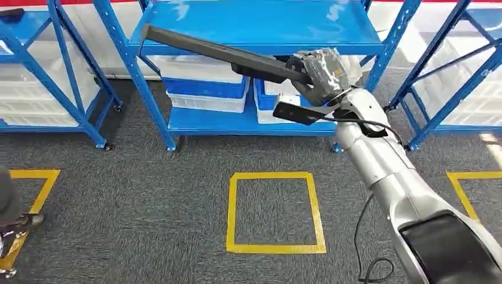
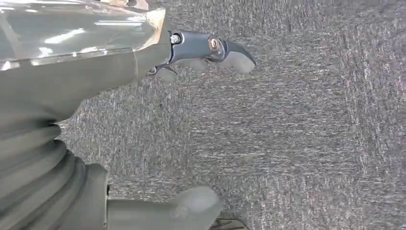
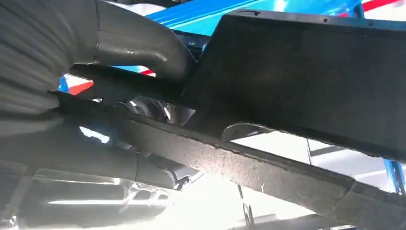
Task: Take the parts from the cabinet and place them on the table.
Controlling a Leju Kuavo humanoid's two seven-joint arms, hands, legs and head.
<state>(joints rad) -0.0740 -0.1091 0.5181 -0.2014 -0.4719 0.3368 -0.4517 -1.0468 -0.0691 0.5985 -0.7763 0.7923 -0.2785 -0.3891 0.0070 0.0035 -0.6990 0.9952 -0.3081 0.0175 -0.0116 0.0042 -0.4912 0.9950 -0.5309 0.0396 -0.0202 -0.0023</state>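
Note:
My right hand grips a long black angled part in front of the blue cabinet. The part runs from the hand up and to the left, its far end near the shelf's left post. A shorter black piece sticks out just below the hand. In the right wrist view the black part lies close across the picture, with the thumb over it. My left hand hangs over grey carpet with its fingers apart and nothing in it.
White and blue bins sit on the cabinet's lower shelf. More blue racks stand at the left and right. A yellow taped square marks the carpet in front, with others at both sides.

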